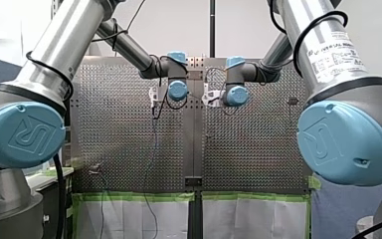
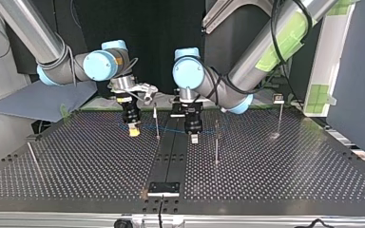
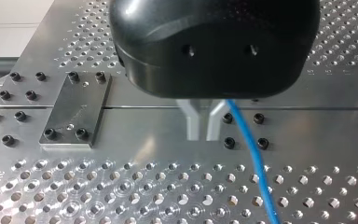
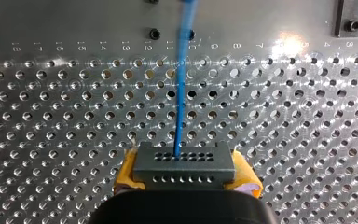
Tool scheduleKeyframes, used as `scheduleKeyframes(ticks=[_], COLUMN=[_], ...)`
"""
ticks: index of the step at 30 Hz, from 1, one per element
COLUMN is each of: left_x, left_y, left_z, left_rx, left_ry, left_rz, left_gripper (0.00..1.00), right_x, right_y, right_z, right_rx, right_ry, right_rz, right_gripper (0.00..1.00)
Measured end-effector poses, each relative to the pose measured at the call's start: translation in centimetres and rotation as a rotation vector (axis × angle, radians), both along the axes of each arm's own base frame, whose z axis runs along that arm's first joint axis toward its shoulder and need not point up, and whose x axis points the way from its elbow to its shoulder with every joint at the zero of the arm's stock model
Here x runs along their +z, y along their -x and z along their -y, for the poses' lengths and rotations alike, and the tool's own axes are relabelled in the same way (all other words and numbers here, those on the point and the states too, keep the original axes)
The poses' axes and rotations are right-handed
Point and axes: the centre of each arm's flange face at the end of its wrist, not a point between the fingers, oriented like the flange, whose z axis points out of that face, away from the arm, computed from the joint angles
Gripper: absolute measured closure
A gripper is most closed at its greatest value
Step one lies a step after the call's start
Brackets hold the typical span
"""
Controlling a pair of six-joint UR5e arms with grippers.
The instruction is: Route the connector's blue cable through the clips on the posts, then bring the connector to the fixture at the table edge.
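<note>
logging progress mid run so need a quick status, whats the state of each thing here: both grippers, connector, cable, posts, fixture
right gripper: shut on the connector
left gripper: lowered beside the cable, open or shut unclear
connector: gripped, lifted, cable end facing away from the gripper
blue cable: strung from the connector across to the left gripper
posts: upright, clip contact too small to tell
fixture: no connector at it yet

Perforated metal table (image 2: pixel 290 166), thin posts (image 2: pixel 216 142) upright, small black fixture (image 2: pixel 163 188) at its edge.
</note>
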Motion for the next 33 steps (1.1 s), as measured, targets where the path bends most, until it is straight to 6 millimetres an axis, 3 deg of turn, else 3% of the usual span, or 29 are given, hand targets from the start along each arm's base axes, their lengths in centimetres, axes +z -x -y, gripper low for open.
scheduleKeyframes(ticks=[10, 29, 33], left_x=[-0.6, -3.6, -5.1], left_y=[0.2, 1.9, 2.3], left_z=[-0.2, 1.1, 1.7], left_rx=[0.0, -0.033, -0.043], left_ry=[-0.004, -0.022, -0.038], left_rz=[-0.007, -0.032, -0.052], left_gripper=[1.0, 1.0, 1.0], right_x=[-0.1, -1.4, -2.1], right_y=[0.1, 1.0, 1.3], right_z=[0.0, -0.8, -1.1], right_rx=[-0.005, -0.03, -0.036], right_ry=[-0.009, -0.081, -0.091], right_rz=[-0.006, -0.057, -0.065], right_gripper=[1.0, 1.0, 1.0])
